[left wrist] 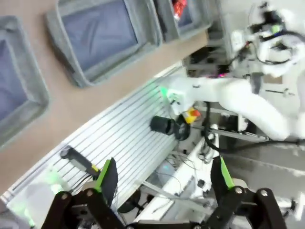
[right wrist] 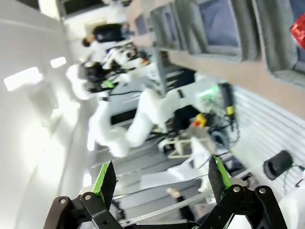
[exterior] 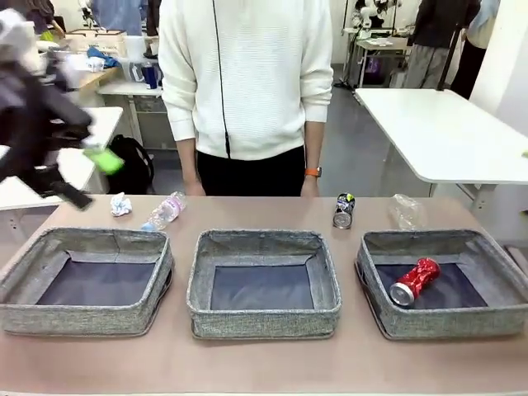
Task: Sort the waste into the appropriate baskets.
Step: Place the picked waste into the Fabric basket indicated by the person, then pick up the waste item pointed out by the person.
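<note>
— Where's my waste?

— Nearest you, the dented red can (exterior: 415,280) lies in the right basket (exterior: 445,323), beside the middle basket (exterior: 264,318); I'd call it sorted. Past the middle basket, the rest waits on the surface (exterior: 264,363): the dark can (exterior: 343,210) and clear cup (exterior: 406,212) far-right, the bottle (exterior: 165,211) and paper wad (exterior: 121,204) far-left.

— My arms?

— Your left pincer (left wrist: 164,175) hangs raised, left of the middle basket, released and empty. Your right pincer (right wrist: 161,176) is also spread and empty, aimed off the surface.
</note>
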